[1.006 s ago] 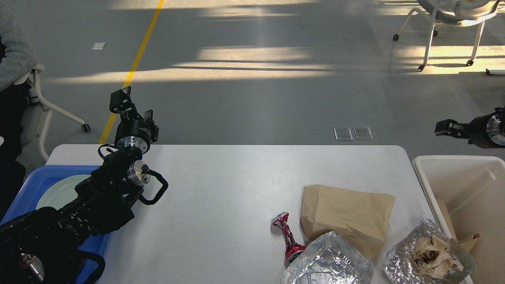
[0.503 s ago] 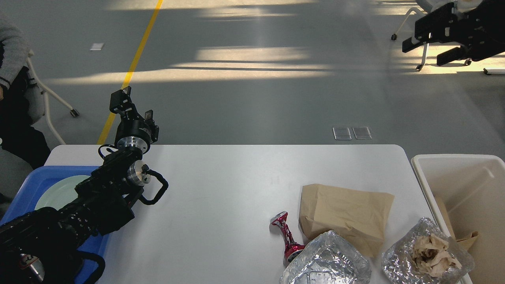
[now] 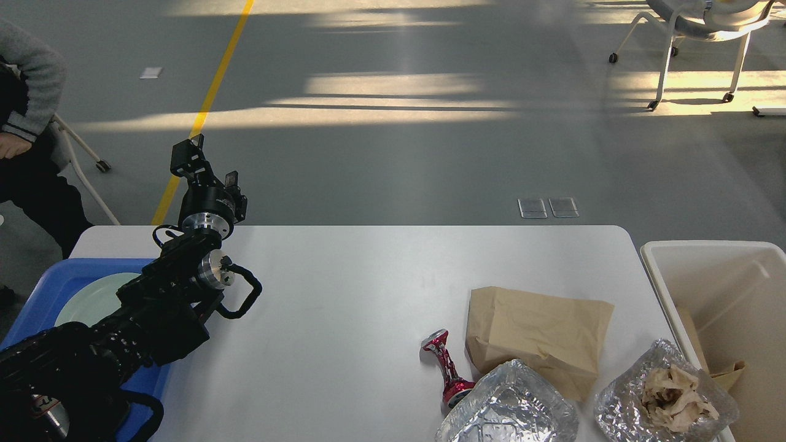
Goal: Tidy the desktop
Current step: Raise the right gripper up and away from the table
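Across the near half of my view, the large white rounded-corner bench (image 3: 344,294) runs from the blue plastic tray (image 3: 46,288) on the left to the white rectangular bin (image 3: 706,252) on the right. My left arm reaches over the tray's pale round plate (image 3: 92,301), its claw (image 3: 206,162) raised past the far left edge, fingers apart and holding nothing. The right claw is out of view. Near right lie a flat brown paper bag (image 3: 540,331), two crumpled foil trays (image 3: 509,408), one holding wadded paper, and a crushed red can (image 3: 445,362) just left of the bag.
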Robot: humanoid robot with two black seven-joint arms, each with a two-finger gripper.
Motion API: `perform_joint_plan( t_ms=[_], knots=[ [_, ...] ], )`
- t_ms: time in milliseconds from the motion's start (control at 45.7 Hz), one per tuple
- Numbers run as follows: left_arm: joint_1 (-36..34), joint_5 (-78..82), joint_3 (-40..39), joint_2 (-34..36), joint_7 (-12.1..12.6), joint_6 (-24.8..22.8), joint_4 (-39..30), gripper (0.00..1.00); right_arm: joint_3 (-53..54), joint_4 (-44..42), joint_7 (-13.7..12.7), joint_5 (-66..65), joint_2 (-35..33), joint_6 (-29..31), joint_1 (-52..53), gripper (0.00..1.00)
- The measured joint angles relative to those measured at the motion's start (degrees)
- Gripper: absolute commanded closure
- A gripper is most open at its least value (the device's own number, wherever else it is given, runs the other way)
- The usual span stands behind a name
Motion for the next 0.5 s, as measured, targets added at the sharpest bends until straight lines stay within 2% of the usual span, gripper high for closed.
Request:
perform_joint_plan(
  t_ms=[153,503],
  knots=[
    [0.0,0.0,0.0,0.0,0.0,0.0,0.0,0.04,-0.2,0.2,-0.2,-3.4,-0.1,0.0,-4.8,0.16],
    [0.0,0.0,0.0,0.0,0.1,0.0,0.0,0.04,-0.8,0.0,-0.1,-17.9,-3.4,0.0,-27.5,0.17]
  ],
)
